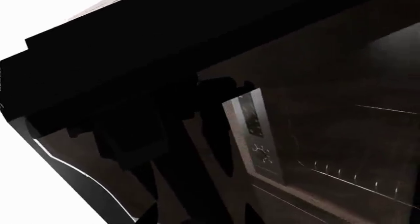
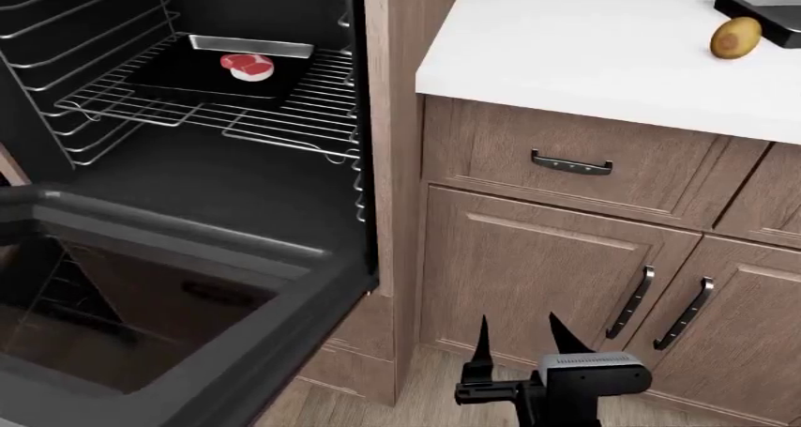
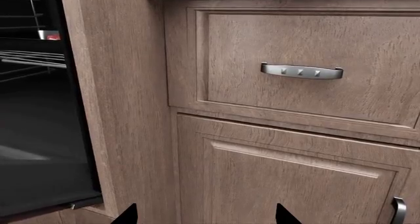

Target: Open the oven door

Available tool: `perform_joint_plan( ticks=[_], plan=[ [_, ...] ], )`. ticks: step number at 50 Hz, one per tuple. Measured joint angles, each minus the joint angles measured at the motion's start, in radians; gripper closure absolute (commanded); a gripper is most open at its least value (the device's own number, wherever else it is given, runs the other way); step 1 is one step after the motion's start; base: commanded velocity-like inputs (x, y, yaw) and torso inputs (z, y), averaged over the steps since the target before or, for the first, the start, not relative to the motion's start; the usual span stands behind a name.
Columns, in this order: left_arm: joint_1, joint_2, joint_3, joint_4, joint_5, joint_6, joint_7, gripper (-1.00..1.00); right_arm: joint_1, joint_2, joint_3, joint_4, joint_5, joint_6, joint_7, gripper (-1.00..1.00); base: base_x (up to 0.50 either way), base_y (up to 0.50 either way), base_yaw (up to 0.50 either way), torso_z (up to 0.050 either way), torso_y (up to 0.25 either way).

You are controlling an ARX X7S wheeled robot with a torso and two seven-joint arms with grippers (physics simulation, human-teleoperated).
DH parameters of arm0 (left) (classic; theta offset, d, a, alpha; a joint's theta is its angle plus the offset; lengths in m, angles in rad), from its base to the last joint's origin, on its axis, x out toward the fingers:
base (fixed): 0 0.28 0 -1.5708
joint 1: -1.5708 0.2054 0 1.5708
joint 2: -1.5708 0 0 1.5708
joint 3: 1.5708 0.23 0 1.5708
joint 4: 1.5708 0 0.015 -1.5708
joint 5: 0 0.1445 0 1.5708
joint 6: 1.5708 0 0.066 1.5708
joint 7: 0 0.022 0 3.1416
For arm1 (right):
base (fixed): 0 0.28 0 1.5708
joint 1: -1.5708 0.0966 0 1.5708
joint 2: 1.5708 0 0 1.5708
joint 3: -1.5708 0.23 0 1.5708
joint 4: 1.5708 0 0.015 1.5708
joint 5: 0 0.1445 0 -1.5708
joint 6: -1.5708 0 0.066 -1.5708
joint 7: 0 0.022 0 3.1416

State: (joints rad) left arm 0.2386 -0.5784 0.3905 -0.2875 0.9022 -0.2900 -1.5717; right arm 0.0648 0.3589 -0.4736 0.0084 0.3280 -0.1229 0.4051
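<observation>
The oven door (image 2: 163, 305) hangs partly open at the near left, its glossy black glass facing up below an oven cavity where a wire rack (image 2: 238, 94) holds a tray (image 2: 244, 66) with raw meat. The right gripper (image 2: 520, 338) hovers low before the wooden cabinet doors (image 2: 526, 267), fingers spread and empty. The left gripper (image 1: 164, 150) is a dark silhouette against the door glass; whether its fingers are spread cannot be told.

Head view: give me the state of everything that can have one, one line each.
oven door: partly open, swung partway down.
oven rack: inside the oven, holding a dark tray with raw meat.
drawer: closed.
cabinet doors: closed.
right gripper: open, empty, in front of the cabinet.
left gripper: too dark to tell.
</observation>
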Motion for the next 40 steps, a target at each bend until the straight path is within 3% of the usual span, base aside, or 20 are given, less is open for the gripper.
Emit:
perform_joint_plan(
  ticks=[40],
  plan=[
    [-0.003, 0.042, -0.054, -0.13, 0.028, 0.084, 0.0, 1.0, 0.002, 0.003, -0.008, 0.002, 0.0, -0.003, 0.006, -1.0, 0.01, 0.01, -0.01, -0.003, -0.005]
  ],
)
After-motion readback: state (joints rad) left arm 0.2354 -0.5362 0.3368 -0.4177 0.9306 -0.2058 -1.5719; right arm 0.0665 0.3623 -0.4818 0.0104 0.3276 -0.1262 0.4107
